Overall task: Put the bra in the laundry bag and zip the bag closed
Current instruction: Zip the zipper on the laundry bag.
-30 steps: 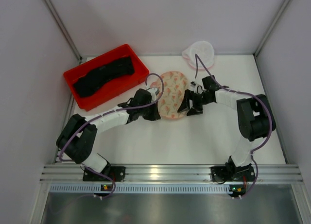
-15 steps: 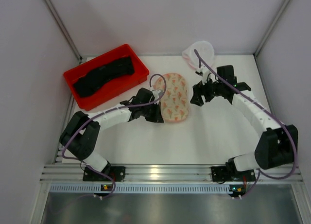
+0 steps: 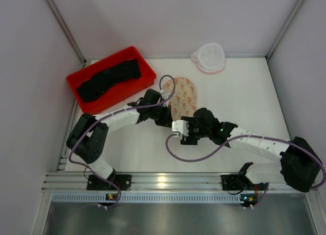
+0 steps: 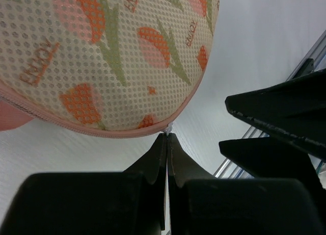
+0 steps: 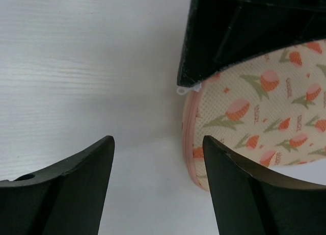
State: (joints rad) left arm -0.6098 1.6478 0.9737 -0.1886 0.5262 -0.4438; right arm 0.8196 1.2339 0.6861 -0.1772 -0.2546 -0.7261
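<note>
White table (image 3: 244, 92) boxed in by plain pale walls (image 3: 168, 21).

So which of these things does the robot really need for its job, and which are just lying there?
For the job:
- bra, black, in the red bin
- laundry bag, peach patterned; the left gripper pinches a tab at its edge
- left gripper and right gripper

Just lying about:
- red bin
- white mesh piece, at the back
</note>
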